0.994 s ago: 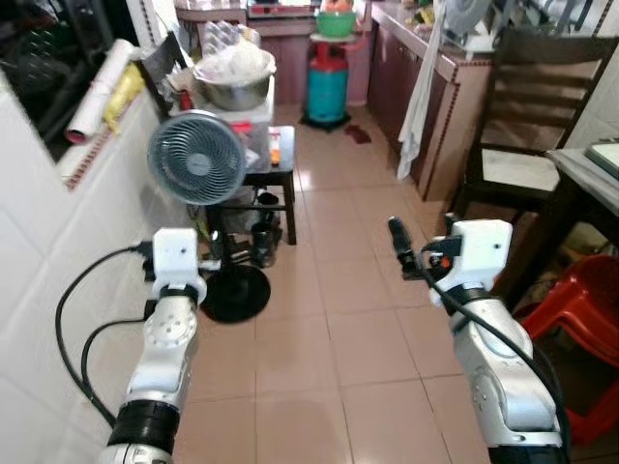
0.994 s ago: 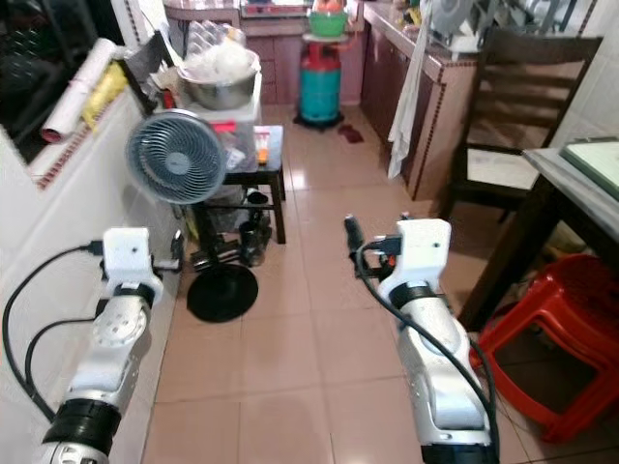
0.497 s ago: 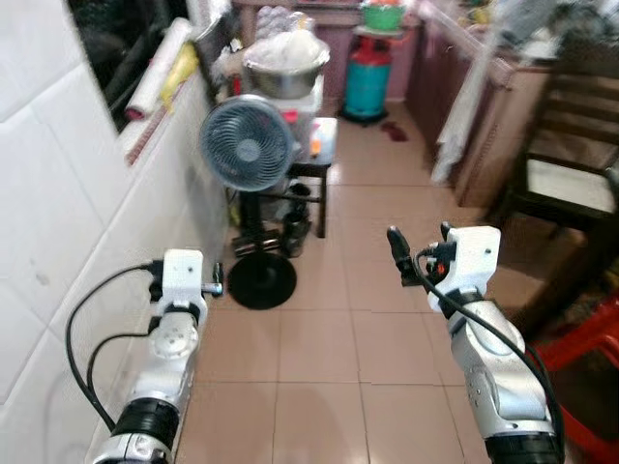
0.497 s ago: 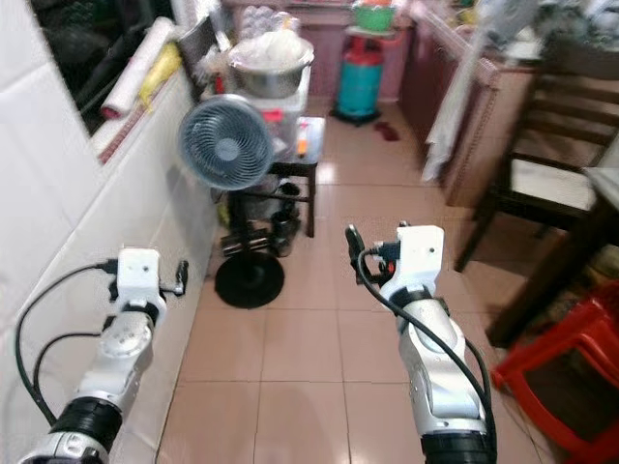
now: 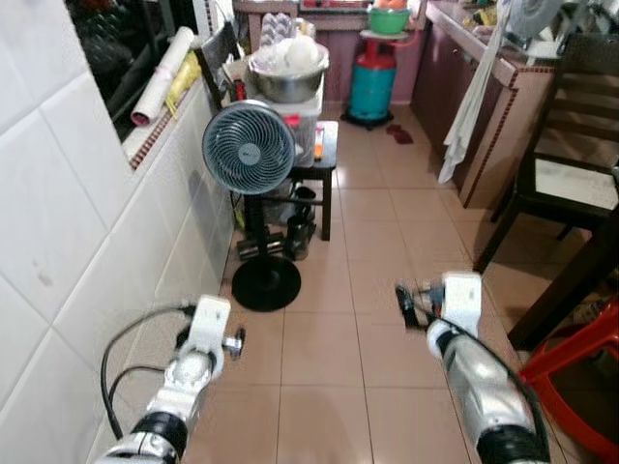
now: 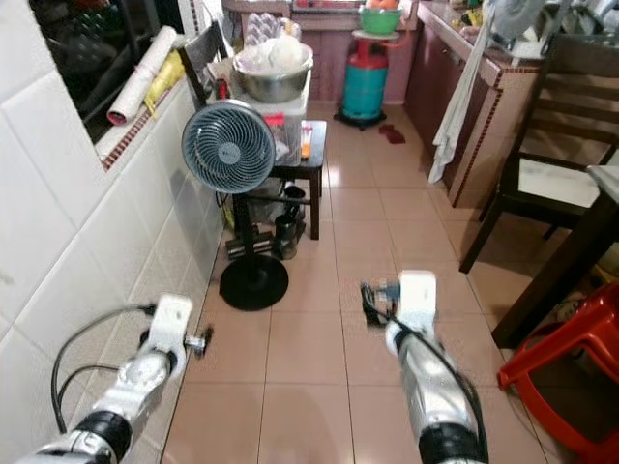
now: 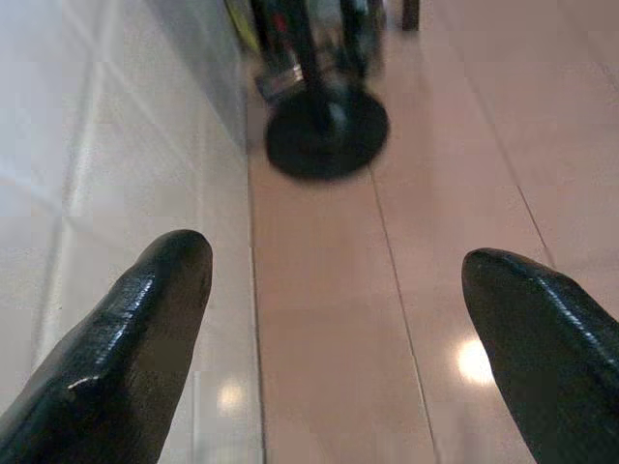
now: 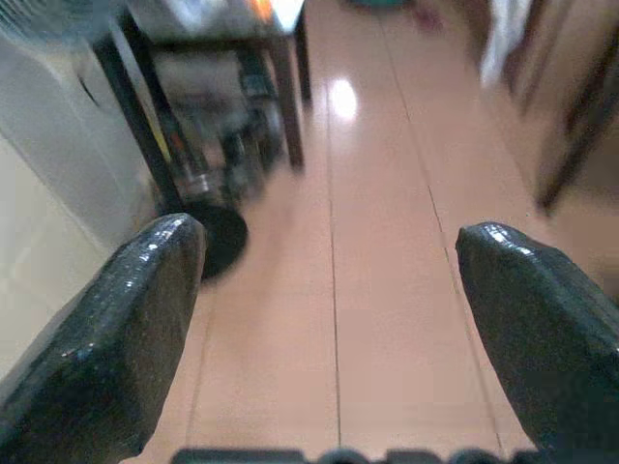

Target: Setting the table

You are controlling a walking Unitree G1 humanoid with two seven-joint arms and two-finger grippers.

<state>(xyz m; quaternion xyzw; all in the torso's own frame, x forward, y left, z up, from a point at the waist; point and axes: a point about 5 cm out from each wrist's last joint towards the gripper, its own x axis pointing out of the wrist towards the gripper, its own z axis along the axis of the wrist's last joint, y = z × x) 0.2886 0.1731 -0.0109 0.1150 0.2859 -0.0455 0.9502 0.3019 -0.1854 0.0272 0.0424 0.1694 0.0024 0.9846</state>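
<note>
Narrow kitchen passage, tiled floor (image 5: 377, 203) running up the middle of the frame, white tiled wall (image 5: 58, 222) down the left side. At the right edge sits a dark table (image 6: 604, 208), just its corner in view, with a wooden chair (image 5: 566, 145) behind it and a red plastic stool (image 6: 571, 358) at lower right. Nothing can be seen laid on that table corner, so the pictures do not settle how far the setting has got.

Upper centre: a standing fan (image 5: 249, 150) in front of a small black side table (image 5: 314, 169) carrying a steel bowl (image 5: 286, 82); a teal gas cylinder (image 5: 372, 87) stands further back.

Lower left, left gripper (image 7: 338, 319) low beside the wall, 2 fingers spread wide apart, holding nothing. Lower centre-right, right gripper (image 8: 334, 290) over bare floor, fingers also wide apart and empty.

No plate, cup or cutlery is in either gripper. My read: whatever still needs placing has to be fetched, and the table reached.
</note>
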